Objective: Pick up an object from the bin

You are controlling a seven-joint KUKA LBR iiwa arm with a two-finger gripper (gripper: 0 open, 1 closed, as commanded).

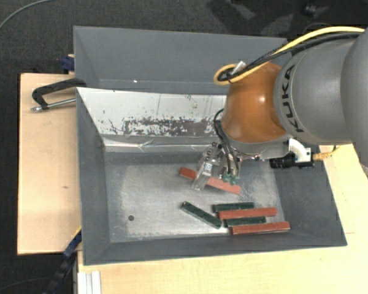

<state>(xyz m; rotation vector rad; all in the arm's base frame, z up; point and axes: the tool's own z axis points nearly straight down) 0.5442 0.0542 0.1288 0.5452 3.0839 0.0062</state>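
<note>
Under the orange wrist cover, the end effector is seen over a red bar lying directly beneath it; whether it is open or closed cannot be told. Other bars are heaped just in front of it.

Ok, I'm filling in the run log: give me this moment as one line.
pincer: low over red flat bar, mid-bin | bar: lying on bin floor | nearby: dark green bar, stack of red and green bars

KUKA lettering, black, on the grey arm
</note>
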